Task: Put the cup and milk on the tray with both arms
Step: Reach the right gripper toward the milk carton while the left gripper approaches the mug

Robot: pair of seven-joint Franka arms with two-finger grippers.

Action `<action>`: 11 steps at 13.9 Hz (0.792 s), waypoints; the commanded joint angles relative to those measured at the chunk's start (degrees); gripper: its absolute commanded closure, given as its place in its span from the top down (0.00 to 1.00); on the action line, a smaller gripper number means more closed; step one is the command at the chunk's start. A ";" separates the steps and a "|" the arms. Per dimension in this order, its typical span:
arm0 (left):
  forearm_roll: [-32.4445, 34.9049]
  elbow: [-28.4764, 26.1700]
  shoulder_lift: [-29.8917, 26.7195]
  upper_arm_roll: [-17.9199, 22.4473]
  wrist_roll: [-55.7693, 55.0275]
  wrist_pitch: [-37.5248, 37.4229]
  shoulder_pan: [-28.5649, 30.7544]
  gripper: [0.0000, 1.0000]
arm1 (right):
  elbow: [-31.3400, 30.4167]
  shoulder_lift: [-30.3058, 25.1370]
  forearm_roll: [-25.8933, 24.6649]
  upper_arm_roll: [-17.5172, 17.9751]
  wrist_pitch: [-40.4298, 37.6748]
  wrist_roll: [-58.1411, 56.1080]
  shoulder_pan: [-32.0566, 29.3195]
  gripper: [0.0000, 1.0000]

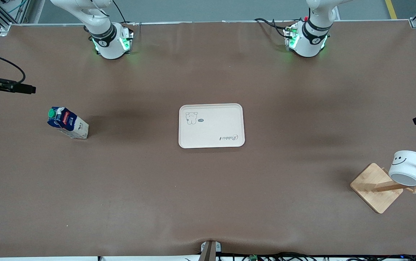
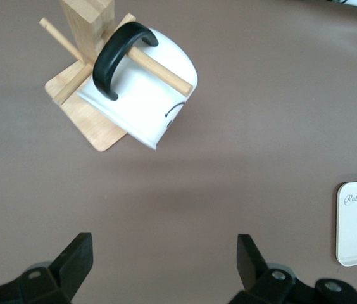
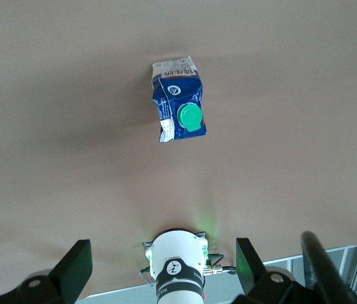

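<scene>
Left end effector point(image 2: 159, 266) open, its wrist view showing cup point(image 2: 142, 95) pegged.

A wooden rack point(image 1: 376, 187) with pegs stands on the brown table point(image 1: 208, 199) toward the left arm's end.

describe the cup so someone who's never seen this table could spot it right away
Start at the cream tray mid-table, then go toward the left arm's end and nearer the camera to a wooden rack. The cup hangs there by its black handle: white, with a drawn smiley.
</scene>
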 commanded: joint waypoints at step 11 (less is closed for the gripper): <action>-16.37 -1.98 5.39 -0.22 29.08 3.06 7.15 1.00 | -24.16 -3.07 0.18 0.41 29.26 -5.98 -1.99 1.00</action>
